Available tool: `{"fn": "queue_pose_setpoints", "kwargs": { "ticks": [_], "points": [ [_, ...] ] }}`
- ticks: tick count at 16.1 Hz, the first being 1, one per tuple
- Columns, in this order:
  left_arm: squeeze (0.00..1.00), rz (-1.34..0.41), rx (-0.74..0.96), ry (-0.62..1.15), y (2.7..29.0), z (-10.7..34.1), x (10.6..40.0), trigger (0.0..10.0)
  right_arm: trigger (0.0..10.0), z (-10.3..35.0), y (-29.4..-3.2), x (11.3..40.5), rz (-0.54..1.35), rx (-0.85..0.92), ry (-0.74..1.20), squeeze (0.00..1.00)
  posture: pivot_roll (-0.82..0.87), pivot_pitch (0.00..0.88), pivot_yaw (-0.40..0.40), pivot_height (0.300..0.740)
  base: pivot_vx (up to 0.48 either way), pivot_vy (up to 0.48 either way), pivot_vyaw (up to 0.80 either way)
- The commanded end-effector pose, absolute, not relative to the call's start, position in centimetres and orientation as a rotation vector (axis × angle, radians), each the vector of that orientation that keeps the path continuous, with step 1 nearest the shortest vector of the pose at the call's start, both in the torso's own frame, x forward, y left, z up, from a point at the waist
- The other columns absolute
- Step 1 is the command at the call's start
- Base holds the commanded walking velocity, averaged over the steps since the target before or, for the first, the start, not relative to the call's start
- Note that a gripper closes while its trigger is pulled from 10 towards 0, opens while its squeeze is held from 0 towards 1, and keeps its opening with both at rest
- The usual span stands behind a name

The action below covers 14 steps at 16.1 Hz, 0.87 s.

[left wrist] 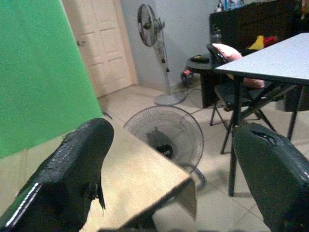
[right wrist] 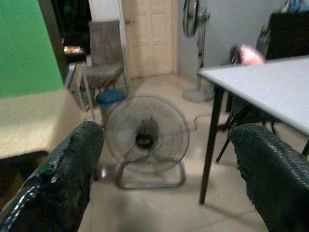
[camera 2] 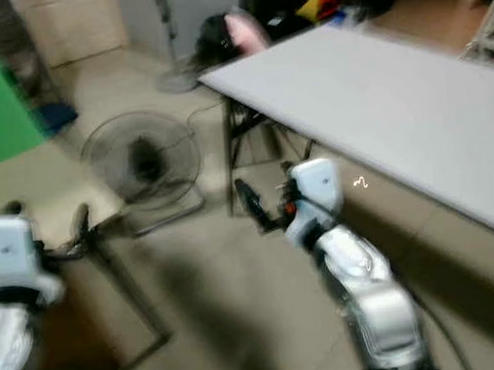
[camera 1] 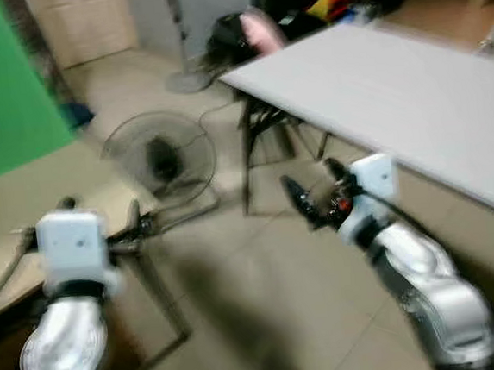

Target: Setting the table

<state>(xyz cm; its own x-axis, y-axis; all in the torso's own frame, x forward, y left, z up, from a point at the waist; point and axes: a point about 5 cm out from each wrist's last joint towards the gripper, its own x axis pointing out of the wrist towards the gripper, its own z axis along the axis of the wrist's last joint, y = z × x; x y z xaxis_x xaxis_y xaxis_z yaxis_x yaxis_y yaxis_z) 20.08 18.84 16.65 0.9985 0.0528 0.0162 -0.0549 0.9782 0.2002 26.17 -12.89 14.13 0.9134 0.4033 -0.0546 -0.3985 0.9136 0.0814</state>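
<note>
Both grippers are spread wide and hold nothing: the left gripper [camera 1: 104, 232] hangs over the corner of a low tan wooden table [camera 1: 23, 192], the right gripper [camera 1: 313, 192] over tiled floor just off the long edge of the bare pale grey folding table [camera 1: 412, 93], likely the one to set. Carried empty, they suggest walking. A round black floor fan [camera 1: 160, 158] stands between the tables.

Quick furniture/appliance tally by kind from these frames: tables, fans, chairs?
Tables: 2, the grey table and the wooden table
Fans: 2, the floor fan and the standing fan
Chairs: 2, the folding chair and the brown chair
Total: 6
</note>
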Motion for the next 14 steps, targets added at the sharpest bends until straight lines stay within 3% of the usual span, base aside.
{"fn": "queue_pose_setpoints", "kwargs": {
  "ticks": [1,5,7,11,14],
  "points": [
    [0.00,0.081,0.227,-0.012,19.4,16.9,19.9,10.0,10.0,14.7,-12.0,26.2,0.460,0.083,0.052,0.00,-0.02,0.000,0.022,0.740,0.000,0.428,0.80],
    [0.00,0.086,0.226,-0.018,19.4,17.1,19.9,10.0,10.0,14.8,-11.2,26.3,0.516,0.100,0.052,0.00,-0.01,0.000,0.009,0.740,0.000,0.426,0.80],
    [0.00,0.093,0.216,-0.048,19.4,17.6,19.9,10.0,10.0,15.0,-11.0,26.4,0.530,0.106,0.046,0.00,-0.01,0.000,0.007,0.740,0.000,0.000,0.80],
    [0.00,0.123,0.216,-0.062,19.6,18.0,20.1,10.0,10.0,15.3,-10.9,26.9,0.524,0.120,0.039,0.00,-0.01,0.000,0.005,0.740,0.000,-0.360,0.80],
    [0.00,0.147,0.235,-0.014,19.6,17.5,20.2,10.0,10.0,15.0,-11.0,27.3,0.479,0.156,0.089,0.00,-0.01,0.000,0.005,0.740,0.000,0.000,0.00]
  ]
}}
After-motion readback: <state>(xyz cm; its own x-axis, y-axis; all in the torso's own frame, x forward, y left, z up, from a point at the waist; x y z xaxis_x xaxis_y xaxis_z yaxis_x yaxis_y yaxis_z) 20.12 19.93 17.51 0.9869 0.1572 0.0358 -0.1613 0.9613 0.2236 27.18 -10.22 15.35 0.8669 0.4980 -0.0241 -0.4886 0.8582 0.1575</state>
